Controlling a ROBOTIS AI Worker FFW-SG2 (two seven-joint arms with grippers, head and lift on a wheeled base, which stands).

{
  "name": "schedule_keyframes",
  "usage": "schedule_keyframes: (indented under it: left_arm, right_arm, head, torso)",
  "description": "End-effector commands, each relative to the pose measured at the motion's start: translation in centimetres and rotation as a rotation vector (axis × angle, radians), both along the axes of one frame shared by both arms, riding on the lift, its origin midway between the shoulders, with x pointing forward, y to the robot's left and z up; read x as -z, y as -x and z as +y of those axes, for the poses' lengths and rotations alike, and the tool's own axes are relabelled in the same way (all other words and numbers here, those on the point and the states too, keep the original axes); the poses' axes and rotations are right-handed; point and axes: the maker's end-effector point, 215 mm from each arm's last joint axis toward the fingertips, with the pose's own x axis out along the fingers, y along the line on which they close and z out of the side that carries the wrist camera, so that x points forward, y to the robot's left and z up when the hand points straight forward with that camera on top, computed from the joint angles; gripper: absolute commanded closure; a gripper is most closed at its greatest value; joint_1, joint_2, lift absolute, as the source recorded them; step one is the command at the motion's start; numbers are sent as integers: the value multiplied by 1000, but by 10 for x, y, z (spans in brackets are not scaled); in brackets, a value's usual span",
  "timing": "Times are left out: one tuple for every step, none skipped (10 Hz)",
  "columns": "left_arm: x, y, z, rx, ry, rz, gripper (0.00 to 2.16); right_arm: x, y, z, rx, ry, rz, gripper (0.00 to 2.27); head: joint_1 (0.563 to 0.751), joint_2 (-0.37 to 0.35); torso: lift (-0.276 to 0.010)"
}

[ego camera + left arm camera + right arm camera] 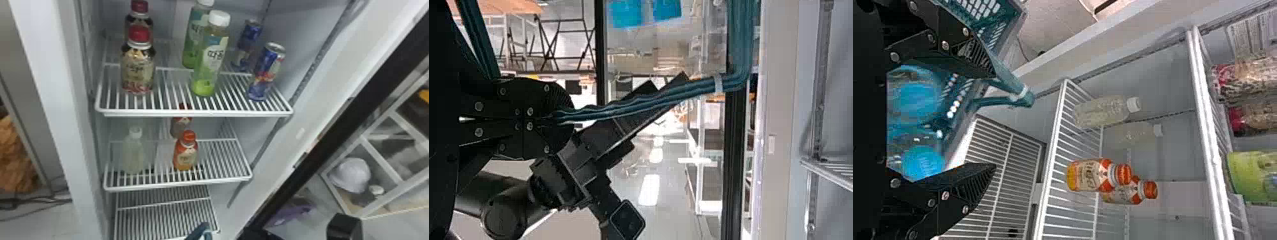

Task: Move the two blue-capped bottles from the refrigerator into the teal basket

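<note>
At the bottom edge of the head view, the teal basket's handle (pixel 202 232) shows, with a black part of my right arm (pixel 344 226) farther right. In the left wrist view my left gripper (pixel 556 117) is shut on the teal handle (pixel 649 102), which stretches away from it. The right wrist view has both blue-capped bottles inside the teal basket (pixel 1005 22): one bottle (pixel 915 97) and another bottle (pixel 923 162), caps toward the camera. Over them my right gripper (pixel 993 122) stands open, holding nothing, its fingers partly covering the basket and bottles.
The refrigerator's middle shelf (pixel 178 185) carries a clear bottle (pixel 133 151) and orange bottles. On the upper shelf (pixel 191 113) stand red-capped bottles, green bottles and blue cans. A wire shelf (pixel 159 220) lies lower down. The black-edged door (pixel 319 140) is swung out at the right.
</note>
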Motion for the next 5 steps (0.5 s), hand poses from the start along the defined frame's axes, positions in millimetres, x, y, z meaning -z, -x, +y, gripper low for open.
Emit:
schedule_keyframes:
  left_arm:
    - [-1, -1, 0, -2, 3, -3, 1154]
    - [-1, -1, 0, -1, 1, -3, 1154]
    - [-1, 0, -1, 0, 3, 0, 1154]
    - [-1, -1, -1, -2, 3, -1, 1154]
    - [-1, 0, -1, 0, 3, 0, 1154]
  right_arm:
    - [-6, -9, -2, 6, 1, -39, 427]
    - [-14, -16, -7, 19, 5, -83, 427]
    - [-26, -28, -15, 41, 13, -148, 427]
    - [-30, -36, -22, 65, 10, -191, 424]
    - [-38, -44, -27, 85, 5, -244, 424]
  head:
    - [695, -350]
    - [695, -350]
    - [695, -350]
    - [695, -350]
    - [695, -350]
  torso:
    - [-136]
    - [-136]
    - [-136]
    - [-136]
    - [-136]
